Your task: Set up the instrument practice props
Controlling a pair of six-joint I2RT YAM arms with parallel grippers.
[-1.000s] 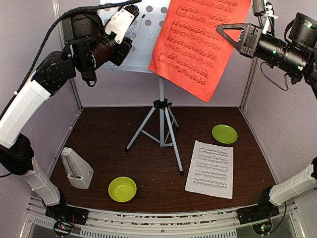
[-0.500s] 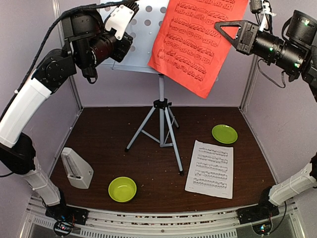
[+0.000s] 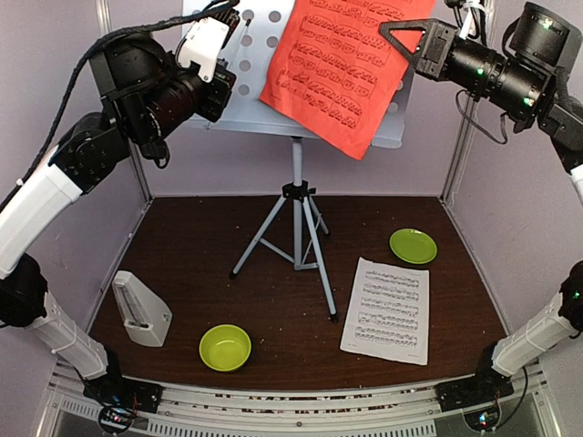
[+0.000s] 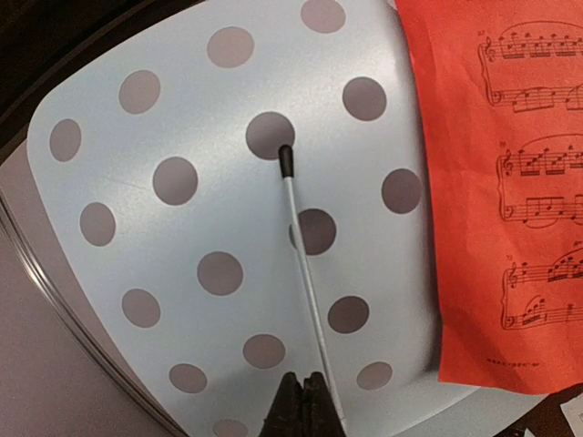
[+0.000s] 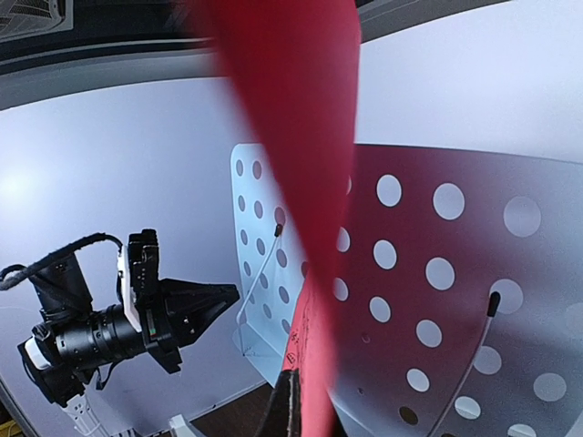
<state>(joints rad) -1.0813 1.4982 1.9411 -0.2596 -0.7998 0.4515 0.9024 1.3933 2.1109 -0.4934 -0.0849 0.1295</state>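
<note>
1. Plainly, the red sheet of music (image 3: 337, 73) lay against the face of the perforated music stand (image 3: 255, 100), high above the worktop (image 3: 182, 246). It sat skewed, its lower corner overhanging the desk's bottom lip.
2. It hung that way because the right hand (image 3: 387, 32) pinched its upper right edge, apparently steering it onto the desk.
3. The left hand (image 4: 301, 405) was clenched at the foot of the stand's wire page retainer (image 4: 305, 273), likely to hold it; whether the wire was truly nipped could not be told.
4. Black staves covered the thin, limp red paper.
5. Below, the white sheet (image 3: 386, 309) lay flat near a tripod leg, and the metronome (image 3: 141, 309) stood far left.
</note>
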